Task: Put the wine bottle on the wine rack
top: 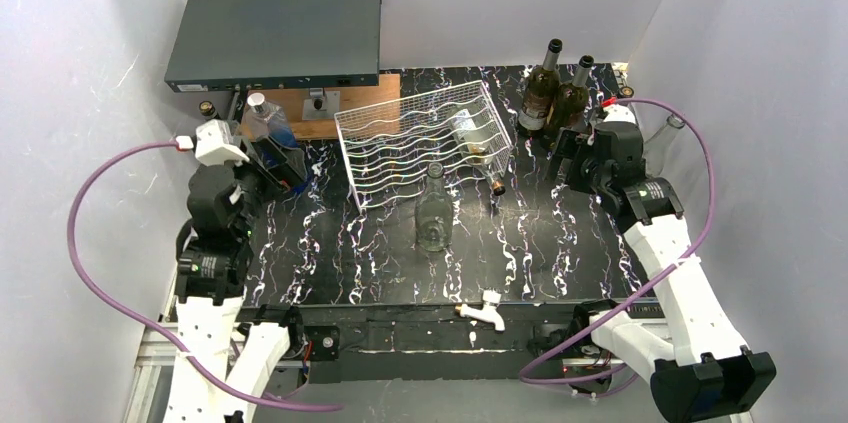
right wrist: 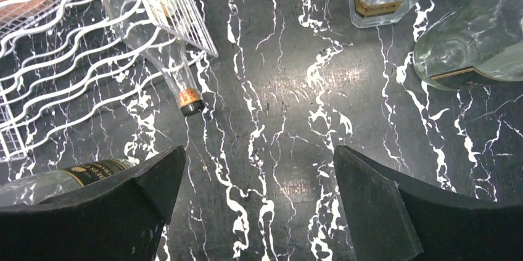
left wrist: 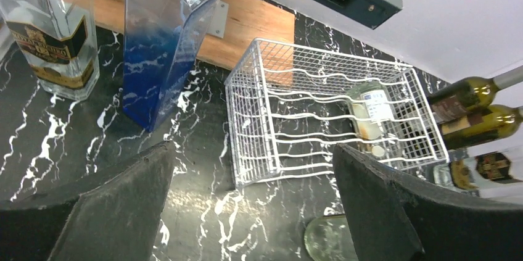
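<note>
The white wire wine rack (top: 420,143) (left wrist: 321,113) (right wrist: 37,57) sits mid-table, tilted. One clear bottle (top: 478,148) (left wrist: 370,113) (right wrist: 154,39) lies in its right slot, corked neck poking out toward the near side. A clear wine bottle (top: 433,213) (right wrist: 61,181) with a dark label stands just in front of the rack; its glass base (left wrist: 324,239) shows by my left finger. My left gripper (top: 288,168) (left wrist: 253,150) is open, left of the rack, holding nothing. My right gripper (top: 568,158) (right wrist: 259,150) is open over bare table right of the rack.
A dark grey metal box (top: 275,33) rests on a wooden board (top: 340,108) at the back left. A blue bottle (top: 268,128) (left wrist: 160,45) and a square clear bottle (left wrist: 52,33) stand by my left gripper. Two dark wine bottles (top: 545,93) and clear bottles (right wrist: 469,39) crowd the back right.
</note>
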Robot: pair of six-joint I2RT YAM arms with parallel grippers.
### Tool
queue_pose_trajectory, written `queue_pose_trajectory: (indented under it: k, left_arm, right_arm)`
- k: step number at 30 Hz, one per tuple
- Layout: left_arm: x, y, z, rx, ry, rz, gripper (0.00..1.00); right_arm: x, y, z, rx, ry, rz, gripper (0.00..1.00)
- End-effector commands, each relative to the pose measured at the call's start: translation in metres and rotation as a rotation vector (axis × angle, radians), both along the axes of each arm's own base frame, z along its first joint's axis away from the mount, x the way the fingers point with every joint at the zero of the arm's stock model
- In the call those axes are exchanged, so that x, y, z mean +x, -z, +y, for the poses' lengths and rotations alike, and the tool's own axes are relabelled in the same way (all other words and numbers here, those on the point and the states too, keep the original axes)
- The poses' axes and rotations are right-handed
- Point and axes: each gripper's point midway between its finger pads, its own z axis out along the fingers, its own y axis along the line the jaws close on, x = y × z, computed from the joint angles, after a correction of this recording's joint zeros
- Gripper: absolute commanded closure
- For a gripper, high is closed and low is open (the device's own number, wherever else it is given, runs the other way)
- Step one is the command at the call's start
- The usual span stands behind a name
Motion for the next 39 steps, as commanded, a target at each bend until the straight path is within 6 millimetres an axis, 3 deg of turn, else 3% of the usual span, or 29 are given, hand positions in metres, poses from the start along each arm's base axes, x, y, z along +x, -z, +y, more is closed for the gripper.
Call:
queue_pose_trajectory:
  k: [1, 8, 14, 20, 25, 32, 34, 39]
  left_arm:
    - [-0.026, 0.010, -0.007, -0.096, -0.008, 0.202, 0.01]
    - [-0.038, 0.019, -0.030, -0.260, 0.059, 0.209, 0.01]
    - [-0.053, 0.049, -0.050, -0.257, 0.177, 0.368, 0.01]
    - [-0.071, 0.063, -0.072, -0.320, 0.292, 0.494, 0.01]
    - [-0.084, 0.055, -0.098, -0.419, 0.439, 0.527, 0.01]
    - [-0.083, 0.054, -0.108, -0.385, 0.559, 0.473, 0.01]
    - [-0.084, 0.052, -0.113, -0.392, 0.602, 0.473, 0.01]
    - [-0.083, 0.037, -0.134, -0.350, 0.744, 0.374, 0.01]
  right_arm:
    - [-0.005, -0.008, 0.007, 0.013, -0.037, 0.053, 0.00]
    - [-0.021, 0.012, 0.043, 0.197, -0.101, 0.244, 0.00]
    - [-0.028, 0.008, 0.085, 0.422, -0.160, 0.385, 0.00]
    - [-0.025, 0.001, 0.106, 0.640, 0.031, 0.561, 0.00]
    - [-0.026, -0.003, 0.127, 0.721, 0.193, 0.694, 0.00]
    - [-0.046, 0.014, 0.173, 0.745, 0.330, 0.953, 0.00]
    - [-0.050, 0.015, 0.174, 0.716, 0.351, 0.981, 0.00]
    - [-0.039, 0.024, 0.163, 0.626, 0.350, 0.912, 0.00]
